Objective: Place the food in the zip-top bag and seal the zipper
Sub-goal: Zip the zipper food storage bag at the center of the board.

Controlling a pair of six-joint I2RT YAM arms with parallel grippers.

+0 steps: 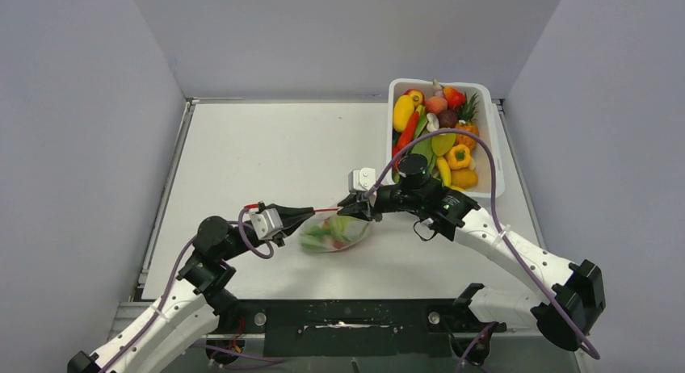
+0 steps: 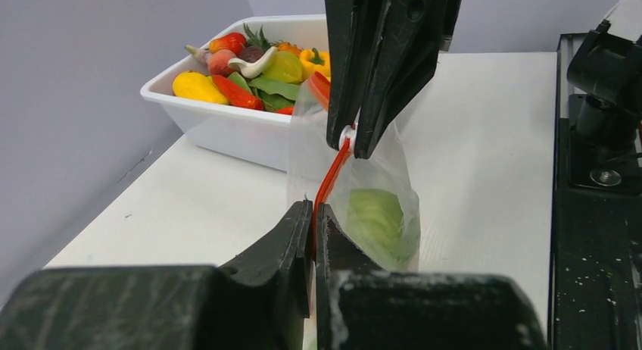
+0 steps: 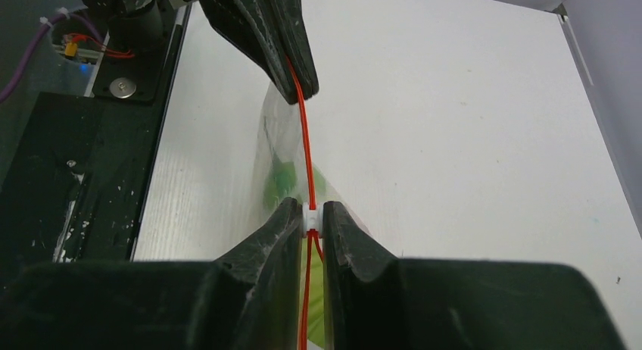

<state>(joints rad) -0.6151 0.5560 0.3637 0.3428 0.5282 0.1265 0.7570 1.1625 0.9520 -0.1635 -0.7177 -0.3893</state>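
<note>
The zip-top bag (image 1: 335, 232) hangs over the table between my two grippers, with green and red food showing through the clear plastic (image 2: 376, 221). Its zipper (image 1: 327, 209) is stretched taut as a thin red line. My left gripper (image 1: 309, 213) is shut on the zipper's left end (image 2: 325, 187). My right gripper (image 1: 349, 207) is shut on the small white slider (image 3: 310, 217) on the zipper (image 3: 306, 145). In each wrist view the other gripper pinches the far end of the strip. More food (image 1: 436, 139) lies in the white tub.
The white tub (image 1: 494, 147) full of toy fruits and vegetables stands at the back right of the table (image 1: 266, 155). Grey walls close in the left, back and right sides. A black base plate (image 1: 347, 324) runs along the near edge.
</note>
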